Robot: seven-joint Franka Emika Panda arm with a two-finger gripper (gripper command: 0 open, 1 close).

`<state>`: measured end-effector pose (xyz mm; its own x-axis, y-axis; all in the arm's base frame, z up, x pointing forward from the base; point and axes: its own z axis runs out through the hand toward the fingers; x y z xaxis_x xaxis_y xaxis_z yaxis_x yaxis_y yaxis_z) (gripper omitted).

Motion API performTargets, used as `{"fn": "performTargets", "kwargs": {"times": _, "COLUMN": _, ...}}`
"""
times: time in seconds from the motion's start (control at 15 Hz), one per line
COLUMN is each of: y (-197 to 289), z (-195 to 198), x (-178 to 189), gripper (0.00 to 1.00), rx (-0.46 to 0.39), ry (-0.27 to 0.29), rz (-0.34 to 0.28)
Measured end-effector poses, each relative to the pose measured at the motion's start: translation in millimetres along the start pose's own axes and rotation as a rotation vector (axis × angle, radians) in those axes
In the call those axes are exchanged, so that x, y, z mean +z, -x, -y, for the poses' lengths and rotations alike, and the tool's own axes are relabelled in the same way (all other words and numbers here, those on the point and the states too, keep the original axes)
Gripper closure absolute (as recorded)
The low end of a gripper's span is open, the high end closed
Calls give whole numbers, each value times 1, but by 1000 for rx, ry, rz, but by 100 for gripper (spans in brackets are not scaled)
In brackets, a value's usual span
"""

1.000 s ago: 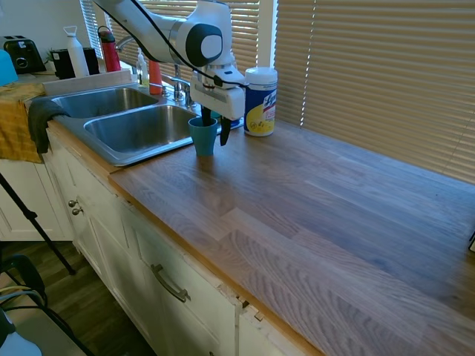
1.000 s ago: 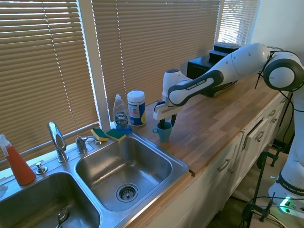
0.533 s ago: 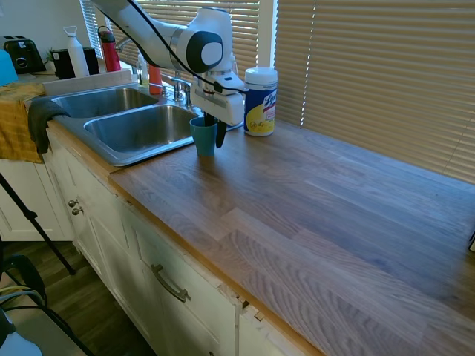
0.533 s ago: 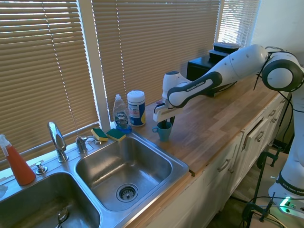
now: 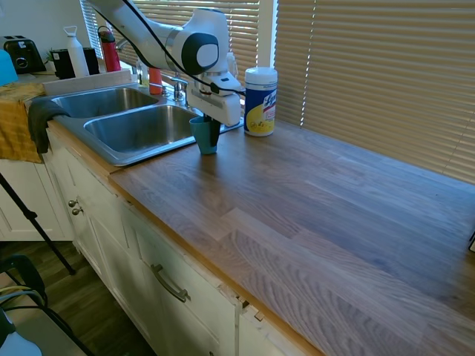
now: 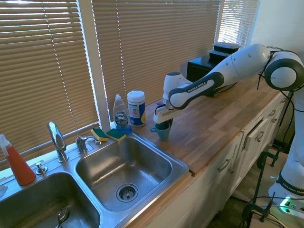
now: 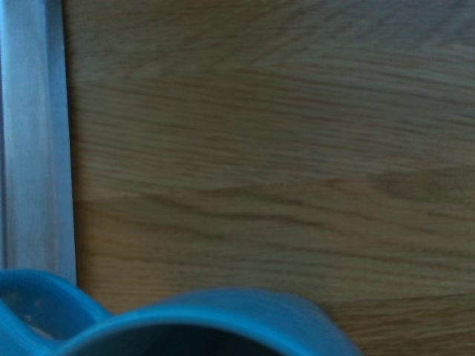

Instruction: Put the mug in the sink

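Note:
The teal mug (image 5: 202, 138) (image 6: 162, 132) stands on the wooden counter right beside the sink's (image 5: 137, 132) (image 6: 142, 164) near basin. My gripper (image 5: 211, 130) (image 6: 164, 124) comes down from above and is shut on the mug's rim, with one finger inside the cup and one outside. The mug looks slightly tilted, with its base at or just off the wood. In the wrist view, the mug's blue rim (image 7: 223, 319) fills the lower edge, with the sink's steel rim (image 7: 37, 133) along one side.
A white wipes canister (image 5: 260, 100) (image 6: 136, 108) stands just behind the mug by the blinds. A dish soap bottle (image 6: 121, 114) and sponges (image 6: 108, 134) sit on the sink's back ledge near the faucet (image 6: 57, 138). A red spray bottle (image 6: 16, 164) is at the far basin.
The fingers have shut on the mug's rim. The gripper and mug have shifted slightly toward the sink.

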<state>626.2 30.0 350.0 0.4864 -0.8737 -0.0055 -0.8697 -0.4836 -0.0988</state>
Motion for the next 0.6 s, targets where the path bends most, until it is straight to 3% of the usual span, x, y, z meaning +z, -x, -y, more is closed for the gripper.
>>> {"fn": "performTargets", "kwargs": {"times": 0.27, "y": 28, "z": 2, "x": -25, "gripper": 100, "rx": -59, "ry": -20, "rz": -1}}
{"fn": "performTargets", "kwargs": {"times": 0.6, "y": 117, "z": 42, "x": -75, "gripper": 100, "rx": -165, "ry": -44, "rz": -7}}
